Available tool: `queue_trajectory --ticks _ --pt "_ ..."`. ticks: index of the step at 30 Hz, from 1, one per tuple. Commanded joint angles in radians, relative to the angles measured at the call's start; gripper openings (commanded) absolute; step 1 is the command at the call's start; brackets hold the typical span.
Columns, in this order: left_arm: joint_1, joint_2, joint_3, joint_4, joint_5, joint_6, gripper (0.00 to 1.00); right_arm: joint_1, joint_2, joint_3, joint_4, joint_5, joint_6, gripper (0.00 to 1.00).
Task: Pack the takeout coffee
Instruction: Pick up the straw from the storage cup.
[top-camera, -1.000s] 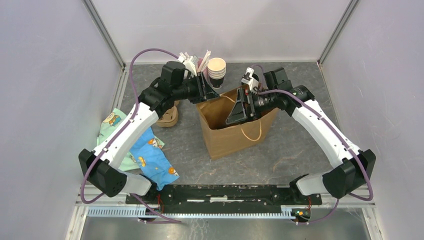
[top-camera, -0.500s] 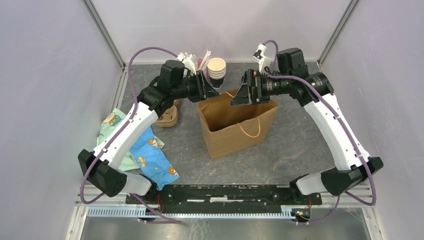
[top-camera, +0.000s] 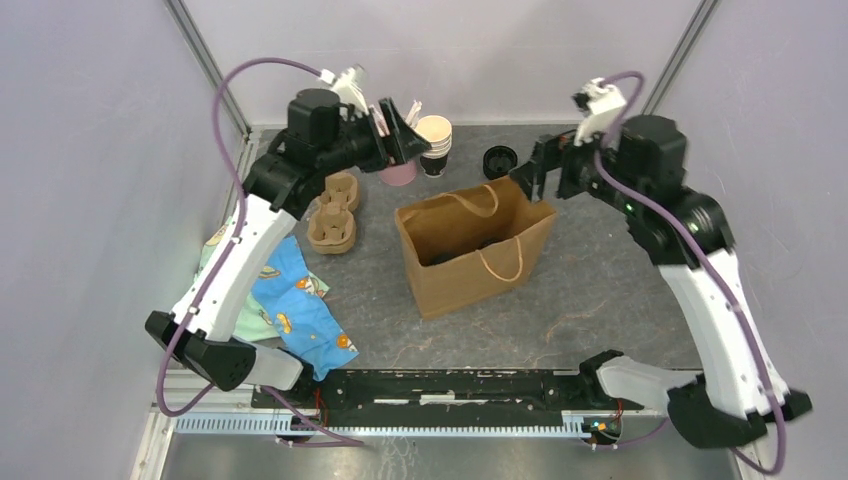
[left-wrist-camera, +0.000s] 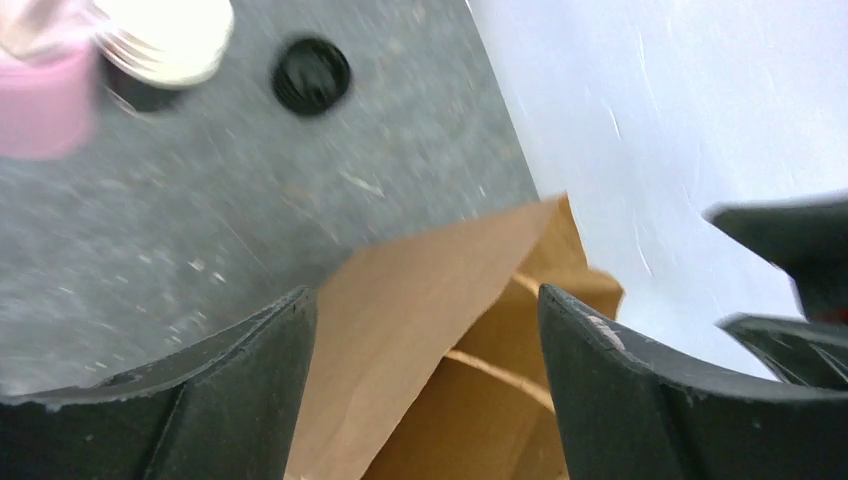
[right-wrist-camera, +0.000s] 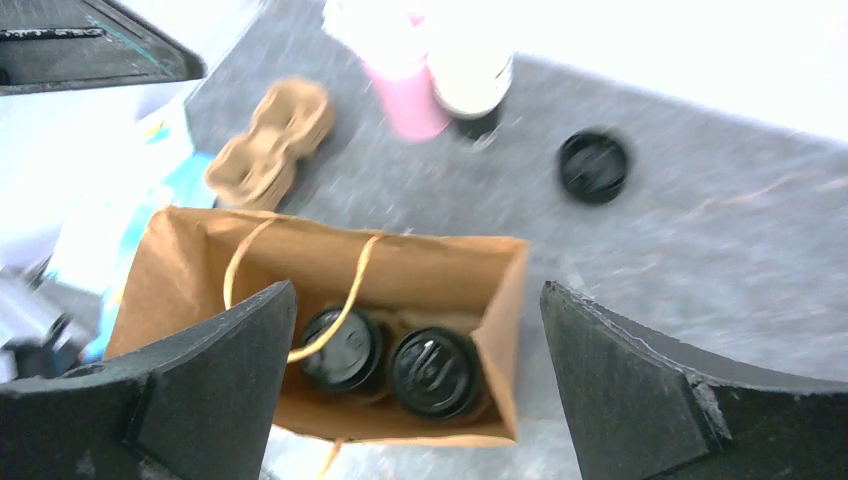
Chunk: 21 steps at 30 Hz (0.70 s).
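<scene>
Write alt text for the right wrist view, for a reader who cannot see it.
A brown paper bag holds two black-lidded cups, framed by the open right gripper. Beyond lie a cardboard carrier, pink cup and black lid.

Reared high on both sides, bases at the near edge. On the left arm: elbow up, wrist turned rightward, left gripper with jaws wide apart. On the right arm: wrist angled left and downward, right gripper fully spread, holding nothing.
</scene>
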Motion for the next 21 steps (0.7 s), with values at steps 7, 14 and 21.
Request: queue_trajectory --ticks 7,14,21 --pt "0.204 0.063 0.062 0.136 -0.218 0.068 0.92 -0.004 -0.111 -0.092 0.335 0.286 -0.161 0.98" --pt "0.222 0.335 0.218 0.142 -0.216 0.160 0.76 -0.003 -0.045 -0.037 0.216 0.337 -0.249 0.98" --pt "0.222 0.544 0.370 0.140 -0.270 0.183 0.48 -0.003 -0.092 -0.170 0.224 0.320 -0.255 0.98"
